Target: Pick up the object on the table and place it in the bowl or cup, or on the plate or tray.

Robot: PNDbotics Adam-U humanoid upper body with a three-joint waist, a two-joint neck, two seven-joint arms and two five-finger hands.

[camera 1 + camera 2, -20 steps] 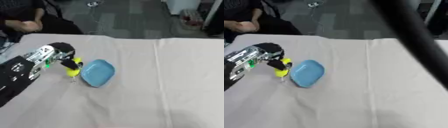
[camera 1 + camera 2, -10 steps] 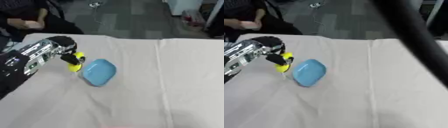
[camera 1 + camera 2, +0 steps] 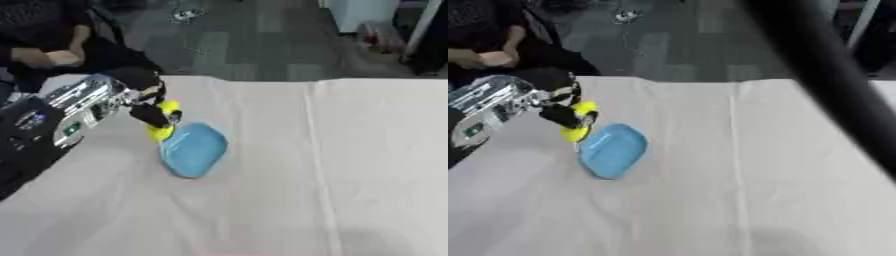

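A blue plate [image 3: 193, 149] lies on the white tablecloth, left of the middle. My left hand [image 3: 140, 96] comes in from the left with its fingers curled round a yellow object [image 3: 164, 120]. It holds the object above the plate's upper left rim. The lower end of the yellow object hangs just over that rim; whether it touches the plate I cannot tell. My right hand shows in neither view; only a dark, blurred arm part [image 3: 833, 75] crosses the right eye view.
The white tablecloth [image 3: 350, 175] covers the table, with a fold running down its right half. The far table edge lies just behind my left hand. A person sits beyond that edge at the upper left.
My left hand has lifted the yellow object and carried it up and right, to the plate's upper left rim. The view has also shifted.
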